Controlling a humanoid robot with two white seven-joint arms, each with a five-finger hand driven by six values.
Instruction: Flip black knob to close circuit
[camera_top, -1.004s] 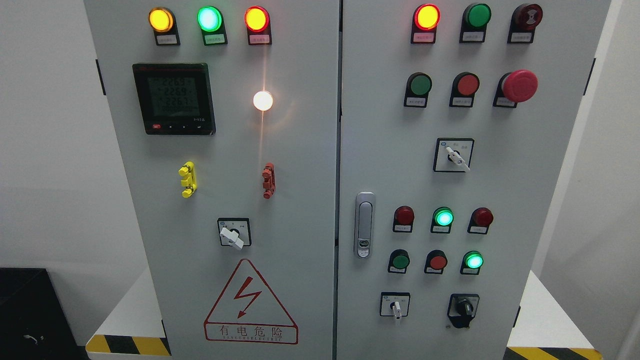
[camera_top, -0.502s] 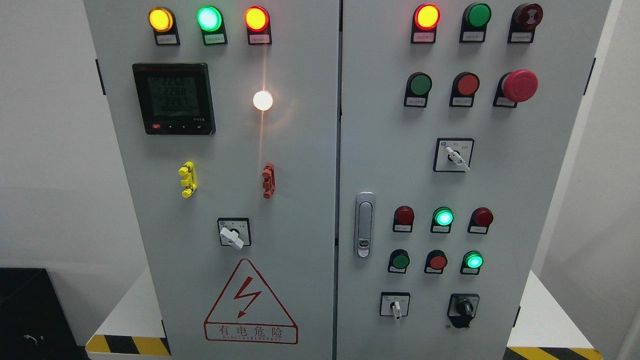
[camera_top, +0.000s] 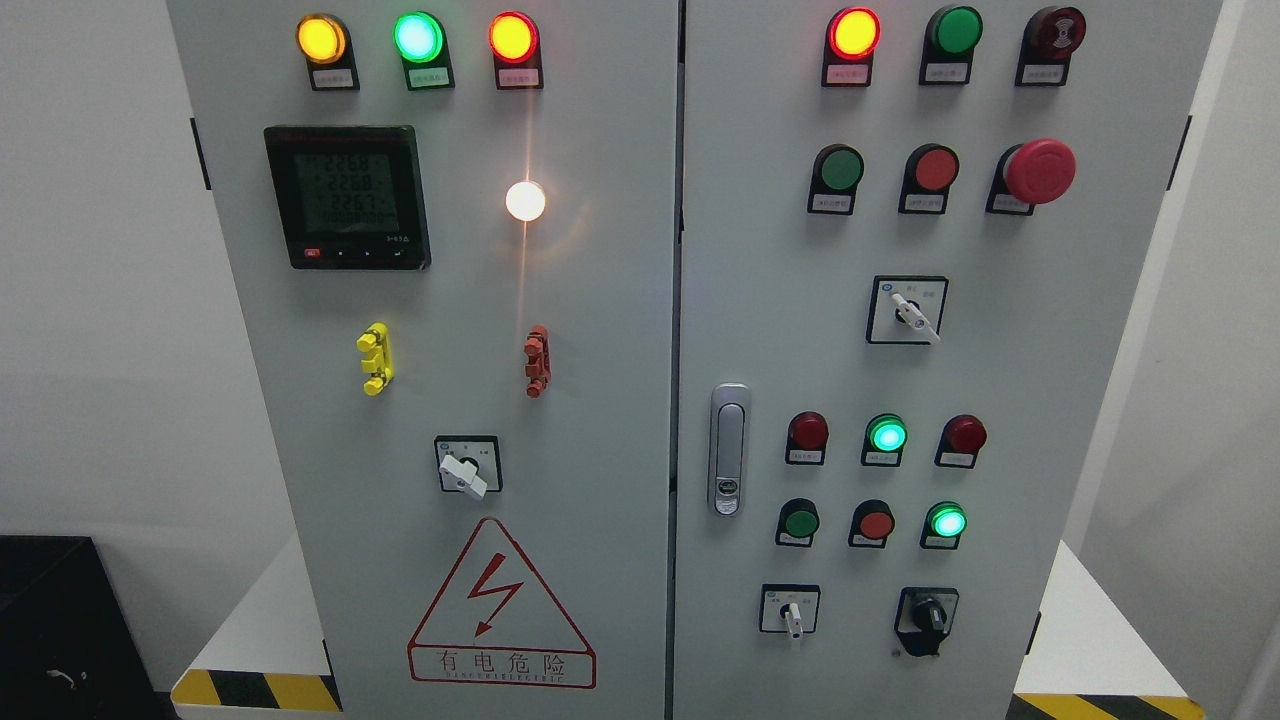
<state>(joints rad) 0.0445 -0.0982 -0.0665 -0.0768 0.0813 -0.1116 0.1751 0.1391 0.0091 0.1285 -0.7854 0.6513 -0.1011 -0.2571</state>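
Grey electrical cabinet (camera_top: 600, 300), two doors. Black rotary knob (camera_top: 927, 617) at lower right of right door, untouched. No robot hand in view, finger state unknown.

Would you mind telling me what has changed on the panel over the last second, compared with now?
Nothing on the panel has visibly moved. No hand has come into view, and the black knob at the lower right sits as it did. The lamps show the same colours, and the white switches are unturned. Only the digits on the meter flicker; they are too small to read.
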